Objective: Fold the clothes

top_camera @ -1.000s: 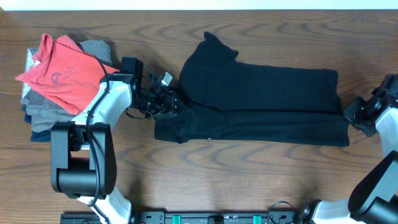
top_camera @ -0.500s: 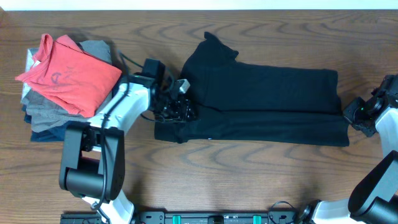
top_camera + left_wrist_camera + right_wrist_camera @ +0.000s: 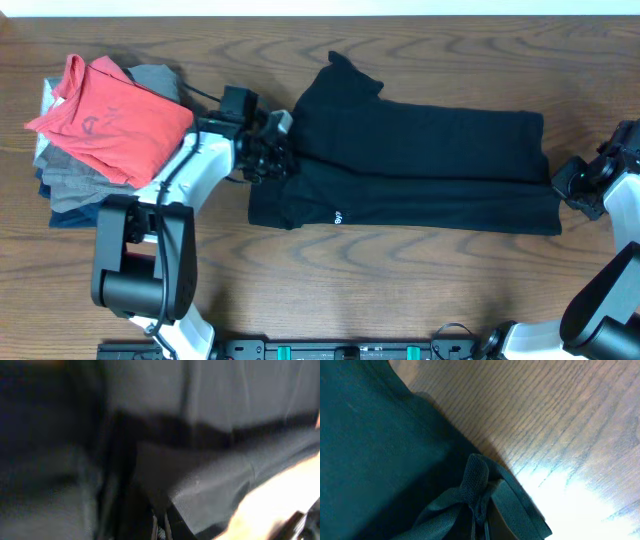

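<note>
Just past the stack of folded grey and navy garments (image 3: 62, 188) topped by a coral-red shirt (image 3: 110, 120): left gripper (image 3: 276, 158), pressed shut on a bunched fold of the plain black short-sleeved fabric shirt (image 3: 420, 160), at its stack-side end. Stretched away from the stack across the brown wooden table (image 3: 400, 300), lying long and flat, apparently already doubled lengthwise, with a small white logo mark (image 3: 338, 214) showing nearer the stack. At the end farthest from the stack: right gripper (image 3: 558, 184), pinched closed on a puckered bit of hem. Probably light, limp and not slippery; bound to sag and crease between two held points, with no stiffness to carry a fold. Best taken at corners or doubled edges, through every layer, kept taut end to end and low over the wood when brought across.
</note>
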Robot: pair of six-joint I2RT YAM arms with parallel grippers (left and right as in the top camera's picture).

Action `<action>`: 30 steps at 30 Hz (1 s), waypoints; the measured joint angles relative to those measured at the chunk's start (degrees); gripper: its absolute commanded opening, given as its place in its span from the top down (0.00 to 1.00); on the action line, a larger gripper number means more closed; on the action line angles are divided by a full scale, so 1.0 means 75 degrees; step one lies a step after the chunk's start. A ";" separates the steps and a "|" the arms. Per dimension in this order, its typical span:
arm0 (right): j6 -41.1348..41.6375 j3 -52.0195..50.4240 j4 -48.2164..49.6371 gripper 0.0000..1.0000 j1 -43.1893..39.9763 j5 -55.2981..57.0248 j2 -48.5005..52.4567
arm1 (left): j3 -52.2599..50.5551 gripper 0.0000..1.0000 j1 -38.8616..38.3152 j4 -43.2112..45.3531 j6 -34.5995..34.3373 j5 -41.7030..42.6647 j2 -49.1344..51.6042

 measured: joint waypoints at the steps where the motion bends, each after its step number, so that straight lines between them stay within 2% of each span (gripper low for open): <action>1: 0.0000 0.0000 0.0047 0.97 0.0000 -0.0003 0.0000 | 0.0000 0.94 0.0058 0.0160 -0.0189 -0.0003 0.0000; 7: 0.0000 -0.0003 0.0379 0.97 0.0000 -0.0093 0.0000 | 0.0000 0.94 0.0093 0.0379 -0.0857 -0.0003 0.0000; 15: -0.0023 -0.0003 0.0938 0.95 0.0105 -0.0245 0.0000 | 0.0000 0.94 0.0009 0.0379 -0.1072 -0.0015 0.0000; 27: -0.0035 -0.0003 0.1186 0.93 0.0606 -0.0181 0.0000 | 0.0000 0.94 0.0006 0.0344 -0.1574 -0.0662 0.0000; 29: -0.0035 -0.0003 0.1137 0.91 0.0615 -0.0058 0.0003 | 0.0000 0.94 0.0009 0.0411 -0.1647 -0.0691 0.0000; 30: -0.0032 -0.0003 0.1107 0.88 0.0615 0.0047 0.0012 | 0.0000 0.94 0.0006 0.0437 -0.1661 -0.0723 0.0000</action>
